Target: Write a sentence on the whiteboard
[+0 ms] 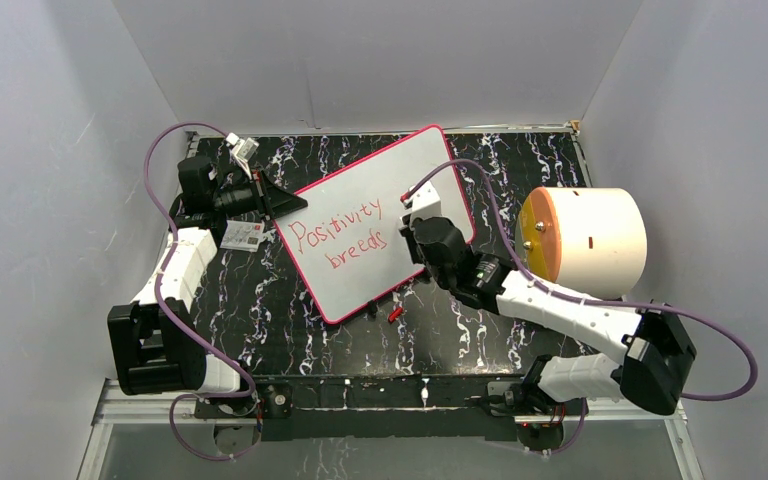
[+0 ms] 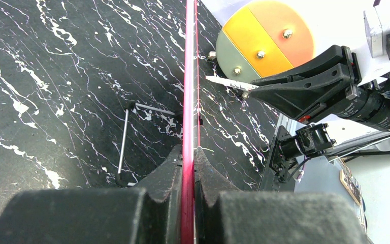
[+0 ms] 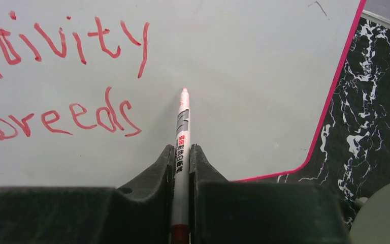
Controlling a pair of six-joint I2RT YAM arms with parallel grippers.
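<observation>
I find whiteboard [image 1: 380, 185] angled on table [image 1: 260, 310]; I judge it light, stiff, slick, prone to skid. My left gripper [image 2: 188, 157] pinches its pink frame edge, best hold. My right gripper [image 3: 182, 155] clamps marker [image 3: 183, 114], tip just past "breeds"; sentence [image 1: 345, 238] lacks last word.

Whiteboards: one whiteboard [image 1: 360, 190] is standing tilted, its pink edge being pinched between the left gripper's fingers.
Grippers: two are showing, the left gripper [image 2: 188, 152] and the right gripper [image 3: 181, 152], each clamping something.
Markers: one marker [image 3: 182, 127] is sitting between the right gripper's fingers, its tip pointing straight ahead of them.
Words: two red words [image 3: 61, 117] are showing on the board, ahead and to the left of the right gripper.
Cards: one small printed card [image 1: 243, 236] is lying just beside the left gripper.
Drums: one white drum [image 1: 600, 240] is lying off to the right gripper's right.
Bolts: three bolts [image 2: 258, 54] are showing on the drum's face.
Red pieces: one small red piece [image 1: 395, 314] is lying near the right gripper, behind its fingers.
</observation>
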